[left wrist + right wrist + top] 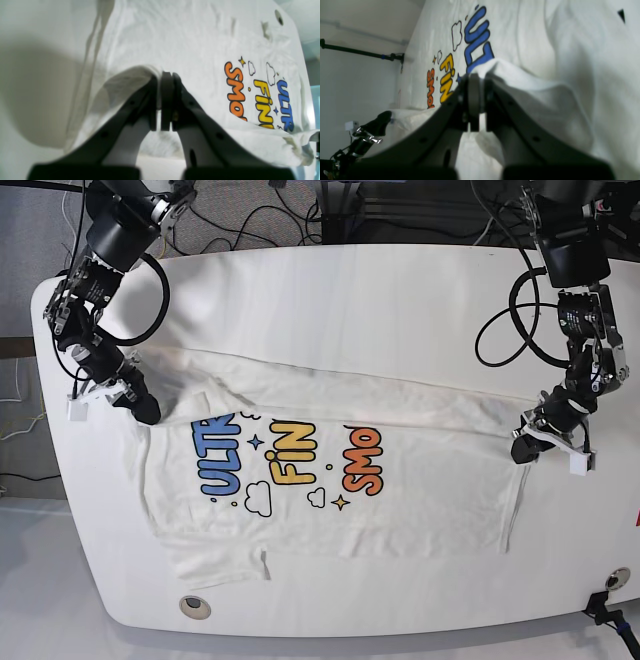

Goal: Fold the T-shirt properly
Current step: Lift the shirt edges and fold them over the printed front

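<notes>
Item: the T-shirt (400,500), white, print side up, spread across the middle of the white surface (330,290) in the base view. Its far edge is already turned over toward the print, forming a long fold line running from the upper left to the right of centre.

Left pincer (522,442): at the right of the base view, clamped on the folded edge of the cloth. Your left wrist view shows the jaws pressed together with a ridge of fabric (140,75) drawn up between them.

Right pincer (145,410): at the left of the base view, closed on the opposite end of the same edge, just beside the blue lettering (477,35). The right wrist view shows cloth humped over its tips.

Reason for the hold: you have both ends of the turned edge pinched at once, which seems meant to keep the fold line taut and straight while it is carried over the print.

Other fittings: two round holes in the surface, one at the lower left (194,607), one at the lower right (617,578).
</notes>
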{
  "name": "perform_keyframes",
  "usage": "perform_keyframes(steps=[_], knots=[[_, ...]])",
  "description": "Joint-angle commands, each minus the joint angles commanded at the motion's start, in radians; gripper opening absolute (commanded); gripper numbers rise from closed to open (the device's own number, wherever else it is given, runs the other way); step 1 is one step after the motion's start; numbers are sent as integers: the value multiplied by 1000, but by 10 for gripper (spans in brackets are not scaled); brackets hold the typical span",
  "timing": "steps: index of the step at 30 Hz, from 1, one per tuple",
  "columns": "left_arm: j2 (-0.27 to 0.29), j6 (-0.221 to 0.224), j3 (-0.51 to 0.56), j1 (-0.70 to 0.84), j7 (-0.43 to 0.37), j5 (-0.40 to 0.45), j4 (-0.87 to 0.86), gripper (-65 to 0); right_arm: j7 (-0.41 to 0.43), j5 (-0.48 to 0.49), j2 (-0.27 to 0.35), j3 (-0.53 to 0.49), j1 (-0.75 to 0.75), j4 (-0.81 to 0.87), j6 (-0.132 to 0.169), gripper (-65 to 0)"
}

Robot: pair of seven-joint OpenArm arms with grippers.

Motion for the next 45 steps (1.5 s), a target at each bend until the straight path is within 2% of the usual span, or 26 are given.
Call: perform_keyframes(steps=[5, 10, 19, 22, 23, 25, 27, 28, 30, 32, 33, 39, 41, 45], knots=[[2, 0, 0, -2, 0, 9, 0, -650, 0, -8, 0, -18, 38, 0, 0, -650], [2, 0, 0, -2, -2, 9, 0, -650, 0, -80, 0, -41, 57, 0, 0, -650], [0, 0, 0, -2, -2, 9, 0, -650, 0, -84, 2, -41, 57, 0, 0, -650], [-3, 0, 0, -2, -2, 9, 0, -650, 0, -84, 21, -44, 58, 0, 0, -650], [-3, 0, 0, -2, 0, 9, 2, -650, 2, -84, 28, -55, 58, 0, 0, -632], [-6, 0, 0, -2, 0, 9, 2, -650, 2, -84, 37, -75, 68, 0, 0, -487], [-34, 0, 0, -2, 2, 9, 3, -650, 2, -84, 48, -81, 69, 0, 0, -334], [-40, 0, 0, -2, 2, 9, 5, -579, 2, -84, 51, -86, 69, 2, 0, -270], [-58, 2, -5, -2, 2, 9, 6, -341, 2, -84, 69, -100, 69, 5, 0, -190], [-81, 2, -5, -2, 2, 9, 8, -179, 2, -84, 83, -112, 69, 5, 0, -185], [-87, 2, -5, -2, 2, 9, 8, -156, 2, -83, 89, -112, 69, 6, 0, -185], [-175, 2, -8, 38, -5, 9, 126, -155, 2, -81, 120, -112, 35, 11, 6, -185], [-199, 2, -8, 77, -6, 9, 196, -155, 2, -81, 130, -114, 12, 64, 8, -185], [-204, 2, -8, 173, -55, 9, 281, -155, 2, -84, 132, -114, -66, 216, 3, -185]])
